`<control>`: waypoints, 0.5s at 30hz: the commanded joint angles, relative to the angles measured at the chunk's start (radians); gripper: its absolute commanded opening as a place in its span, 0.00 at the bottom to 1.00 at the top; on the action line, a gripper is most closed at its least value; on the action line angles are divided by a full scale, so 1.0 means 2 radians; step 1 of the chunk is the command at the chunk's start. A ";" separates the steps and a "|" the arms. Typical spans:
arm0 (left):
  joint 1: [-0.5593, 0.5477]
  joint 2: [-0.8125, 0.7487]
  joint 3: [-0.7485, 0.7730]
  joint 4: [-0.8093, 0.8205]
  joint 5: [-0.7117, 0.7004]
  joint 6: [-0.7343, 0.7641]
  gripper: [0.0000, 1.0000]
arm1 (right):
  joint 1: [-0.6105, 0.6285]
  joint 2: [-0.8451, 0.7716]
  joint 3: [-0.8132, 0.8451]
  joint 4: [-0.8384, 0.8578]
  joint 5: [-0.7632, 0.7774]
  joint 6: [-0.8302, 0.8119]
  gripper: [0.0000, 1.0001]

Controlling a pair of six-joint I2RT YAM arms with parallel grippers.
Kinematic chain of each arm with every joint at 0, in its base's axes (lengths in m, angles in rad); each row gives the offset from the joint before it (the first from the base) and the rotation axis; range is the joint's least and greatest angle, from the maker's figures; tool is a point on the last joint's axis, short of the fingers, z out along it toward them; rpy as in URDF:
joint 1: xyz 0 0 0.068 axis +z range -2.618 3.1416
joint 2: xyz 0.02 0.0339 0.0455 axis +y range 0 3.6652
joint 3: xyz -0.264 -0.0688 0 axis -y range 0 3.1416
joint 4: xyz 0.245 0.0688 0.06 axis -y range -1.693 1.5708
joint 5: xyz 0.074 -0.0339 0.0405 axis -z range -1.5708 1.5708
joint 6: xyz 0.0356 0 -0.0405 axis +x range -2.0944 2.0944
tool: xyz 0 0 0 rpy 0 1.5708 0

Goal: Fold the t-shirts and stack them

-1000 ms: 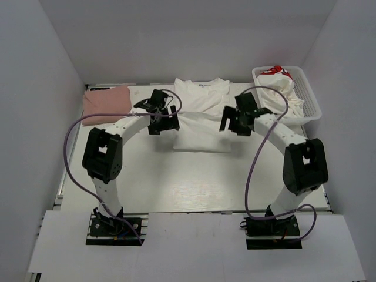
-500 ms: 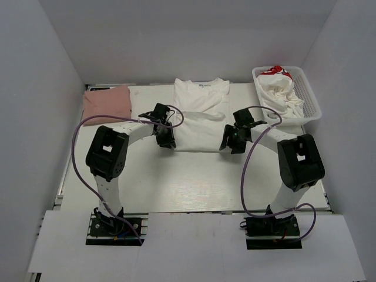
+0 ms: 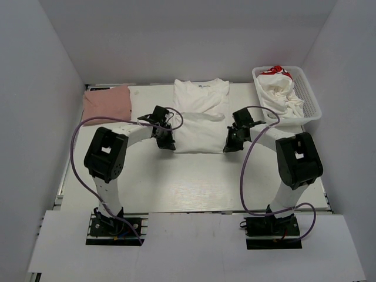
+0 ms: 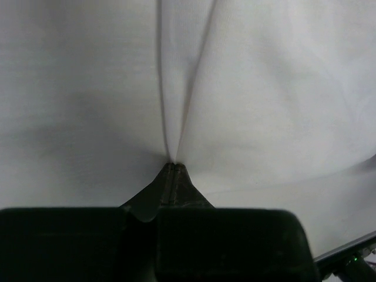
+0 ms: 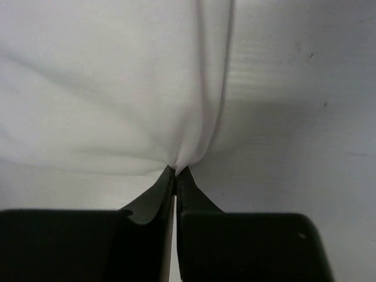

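A white t-shirt point(image 3: 201, 114) lies flat at the table's far middle, sleeves folded in, collar away from the arms. My left gripper point(image 3: 168, 143) is down at its near left corner, shut on a pinch of the white cloth point(image 4: 176, 126). My right gripper point(image 3: 230, 143) is at the near right corner, shut on a pucker of the same shirt point(image 5: 182, 147). A folded dusty-pink t-shirt point(image 3: 107, 103) lies at the far left. More white t-shirts point(image 3: 281, 93), one with red print, are heaped in the basket.
A white plastic mesh basket point(image 3: 309, 97) stands at the far right by the side wall. Purple cables loop from both arms over the table. White walls close in the back and sides. Bare white tabletop point(image 3: 194, 179) stretches between the shirt and the arm bases.
Both grippers dropped from above the shirt to its near corners and went from open to shut, pinching the cloth. The shirt's lower edge now shows puckers at both pinches.
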 commanded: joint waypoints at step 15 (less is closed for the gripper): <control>-0.014 -0.275 -0.001 -0.162 0.196 0.098 0.00 | 0.004 -0.260 0.057 -0.214 -0.144 -0.109 0.00</control>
